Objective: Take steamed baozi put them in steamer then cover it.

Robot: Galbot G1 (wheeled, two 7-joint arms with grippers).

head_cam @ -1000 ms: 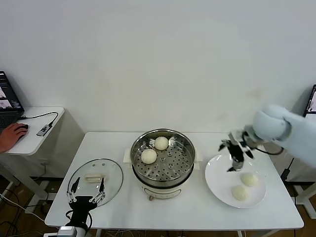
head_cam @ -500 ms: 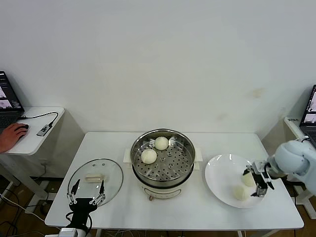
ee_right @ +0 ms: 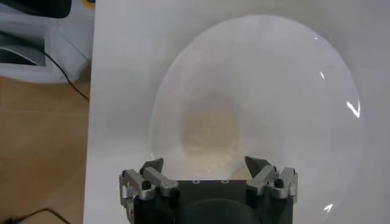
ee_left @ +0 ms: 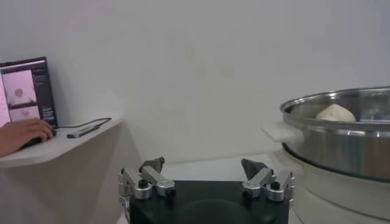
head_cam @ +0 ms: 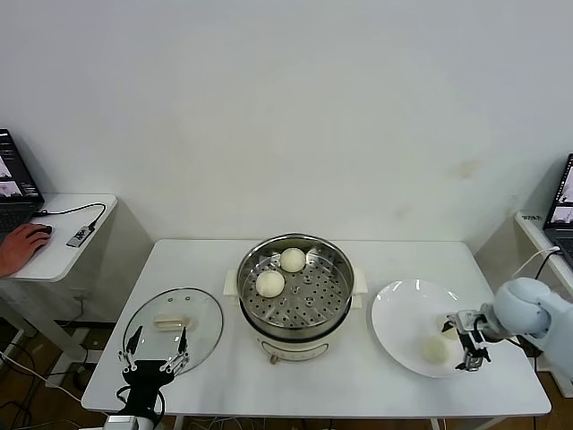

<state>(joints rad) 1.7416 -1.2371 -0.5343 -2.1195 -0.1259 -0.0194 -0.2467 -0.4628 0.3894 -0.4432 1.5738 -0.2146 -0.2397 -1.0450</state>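
Observation:
The steel steamer (head_cam: 295,288) stands at the table's centre with two baozi (head_cam: 292,260) (head_cam: 269,283) on its perforated tray. Two more baozi (head_cam: 435,349) (head_cam: 448,323) lie on the white plate (head_cam: 398,315) to its right. My right gripper (head_cam: 460,342) is open, low over the plate's right side, right beside them. In the right wrist view one baozi (ee_right: 210,134) lies on the plate (ee_right: 304,122) just ahead of the open right gripper (ee_right: 206,164). The glass cover (head_cam: 201,313) lies flat at the left. My left gripper (head_cam: 153,348) is open and parked at its near edge.
A side table (head_cam: 63,237) at the far left holds a laptop, a cable and a person's hand (head_cam: 22,242). The left wrist view shows the open left gripper (ee_left: 202,164), the steamer's wall (ee_left: 341,143) and a baozi (ee_left: 335,112) above its rim.
My right gripper has moved from above the plate's far left edge to its right side and come down low beside the two baozi. The left arm has not moved.

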